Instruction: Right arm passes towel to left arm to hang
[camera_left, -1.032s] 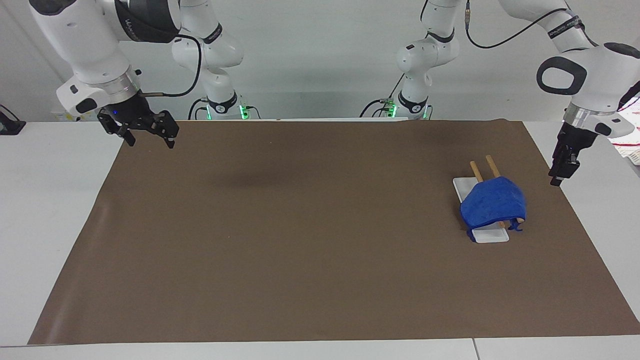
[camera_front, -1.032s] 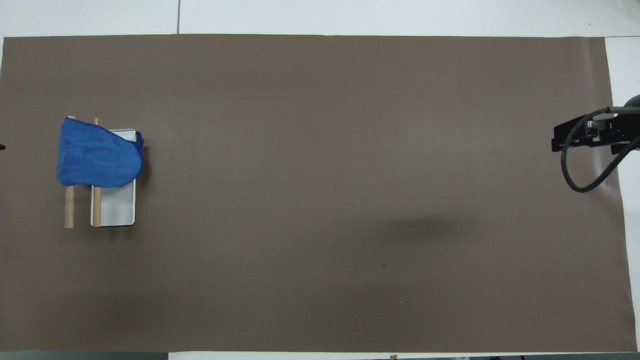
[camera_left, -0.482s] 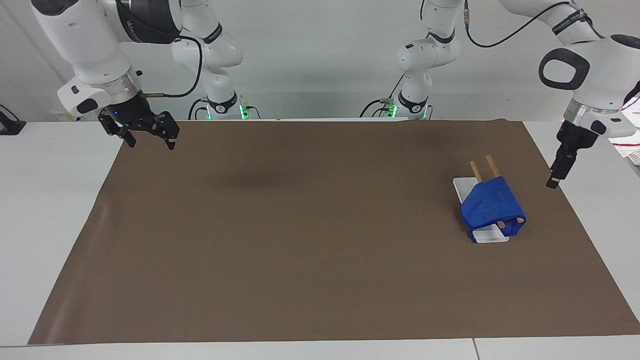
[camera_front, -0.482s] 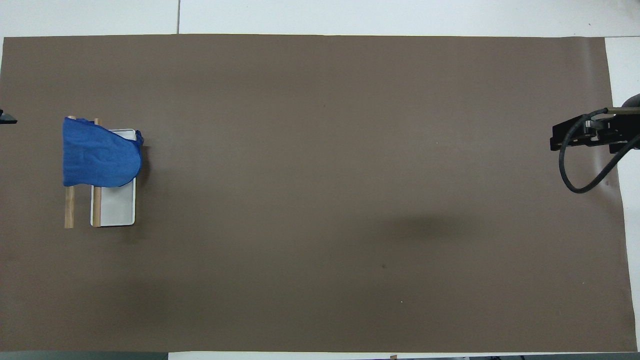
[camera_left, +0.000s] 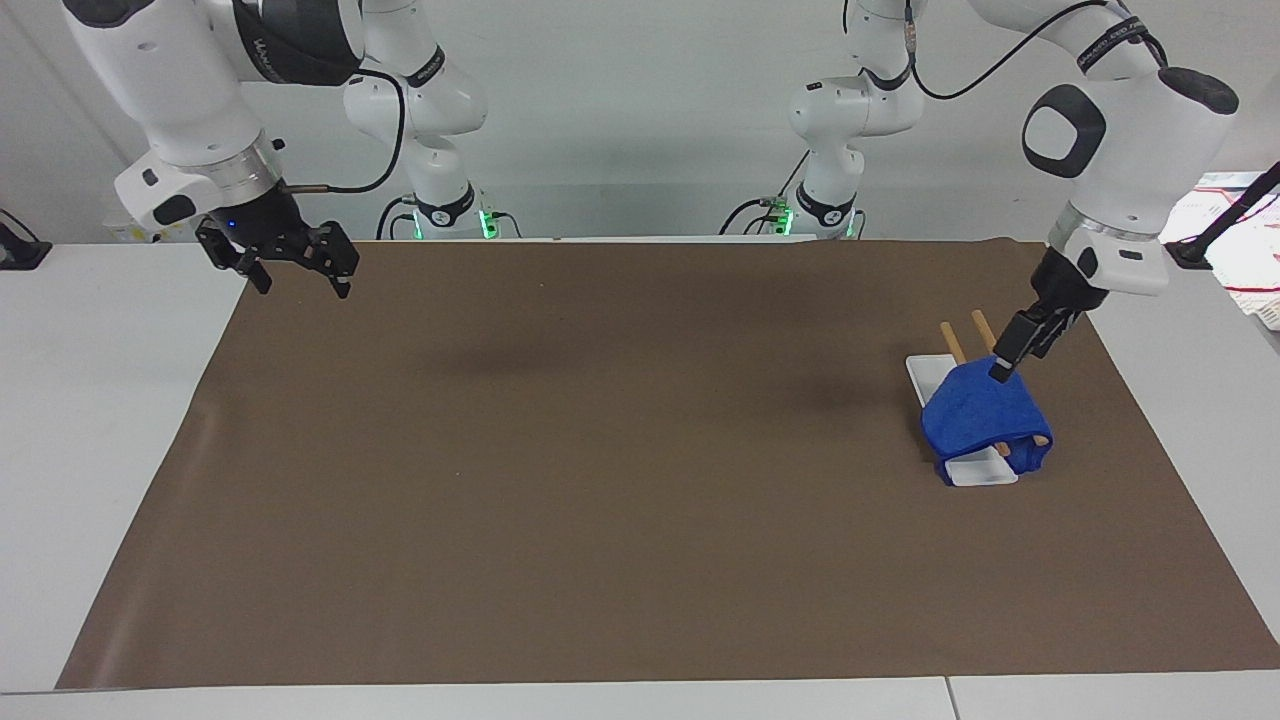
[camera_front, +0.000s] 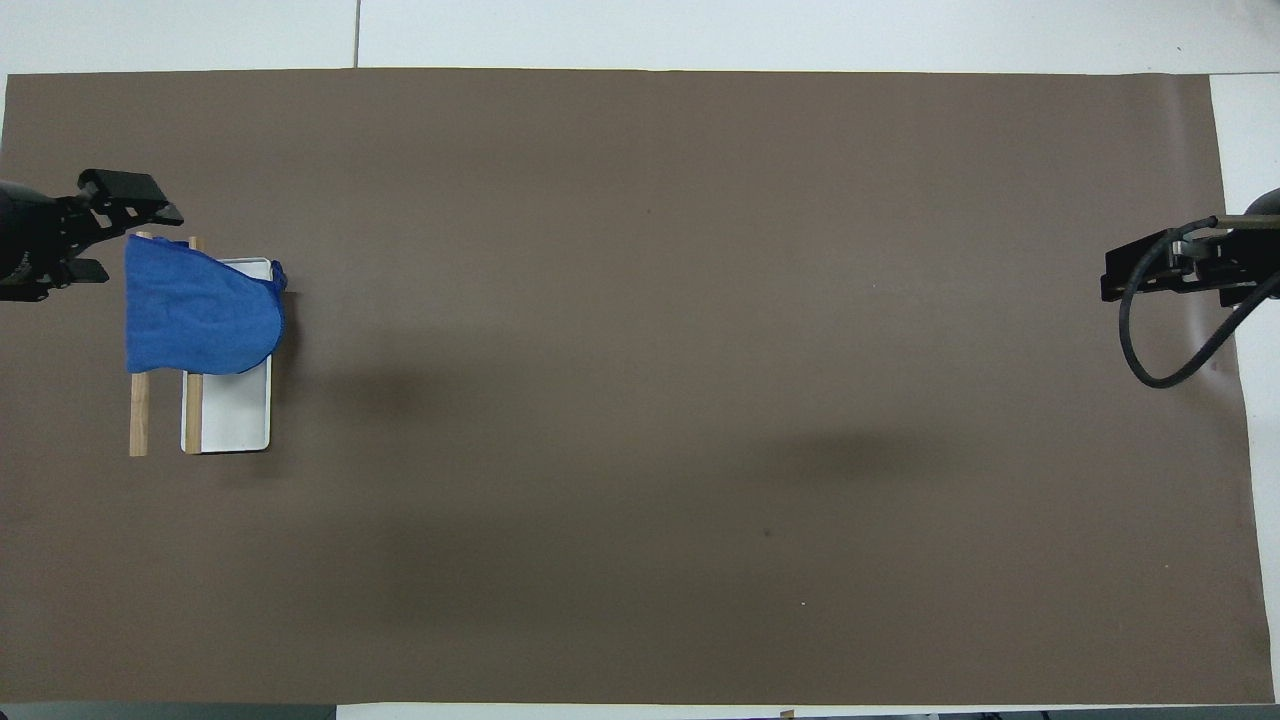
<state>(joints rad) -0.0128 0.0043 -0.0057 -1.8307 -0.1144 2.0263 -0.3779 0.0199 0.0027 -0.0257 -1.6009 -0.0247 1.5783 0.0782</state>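
The left pincer has swung in over the royal-blue soft towel, open and empty. The towel drapes two wooden rods at the left arm's end. Hanging looks done; yet the left pincer is still moving in. The right pincer waits open, empty.

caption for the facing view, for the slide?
Towel draped over the wooden rack; open left gripper beside it, right gripper waiting.
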